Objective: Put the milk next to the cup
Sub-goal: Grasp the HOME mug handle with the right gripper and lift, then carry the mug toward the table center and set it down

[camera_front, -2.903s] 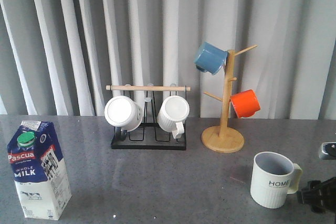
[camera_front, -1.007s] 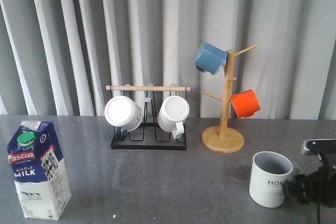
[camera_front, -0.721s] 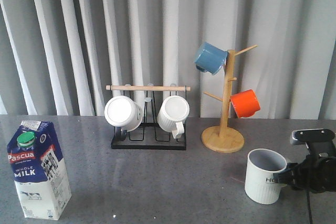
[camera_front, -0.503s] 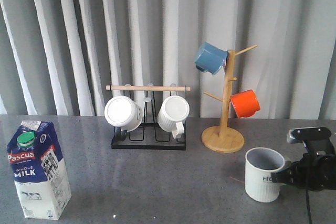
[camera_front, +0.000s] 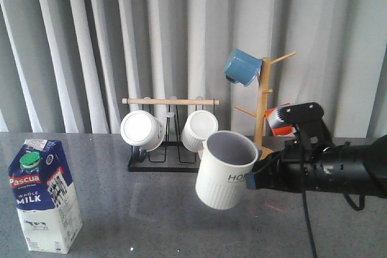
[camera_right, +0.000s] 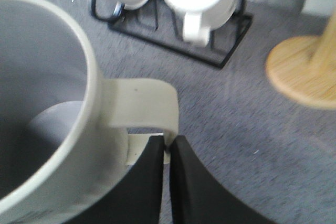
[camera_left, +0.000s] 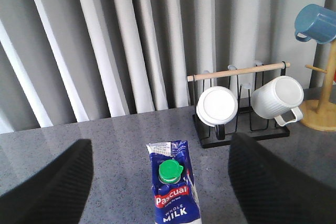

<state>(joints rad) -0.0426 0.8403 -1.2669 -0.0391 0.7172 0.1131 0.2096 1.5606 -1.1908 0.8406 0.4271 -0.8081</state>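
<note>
The milk (camera_front: 43, 194), a blue-and-white carton with a green cap, stands upright on the table at the front left. In the left wrist view the milk (camera_left: 173, 192) sits below and between the two dark fingers of my left gripper (camera_left: 160, 148), which is open and touches nothing. The off-white ribbed cup (camera_front: 225, 170) with "HOME" lettering hangs tilted in the air over the table's middle. My right gripper (camera_front: 257, 176) is shut on its cream handle (camera_right: 142, 103). In the right wrist view the cup (camera_right: 47, 103) fills the left side of the picture and the right gripper (camera_right: 169, 148) pinches the handle's lower end.
A black wire rack (camera_front: 171, 162) with a wooden bar holds two plain white mugs (camera_front: 142, 130) at the back centre. Behind my right arm a wooden mug tree (camera_front: 261, 98) carries a blue mug (camera_front: 242, 67) and a partly hidden orange mug (camera_front: 278, 118).
The right gripper closed on the cup's handle, lifted the cup off the table at the right and carried it up and leftward toward the middle, tilting it. The milk has not moved.
</note>
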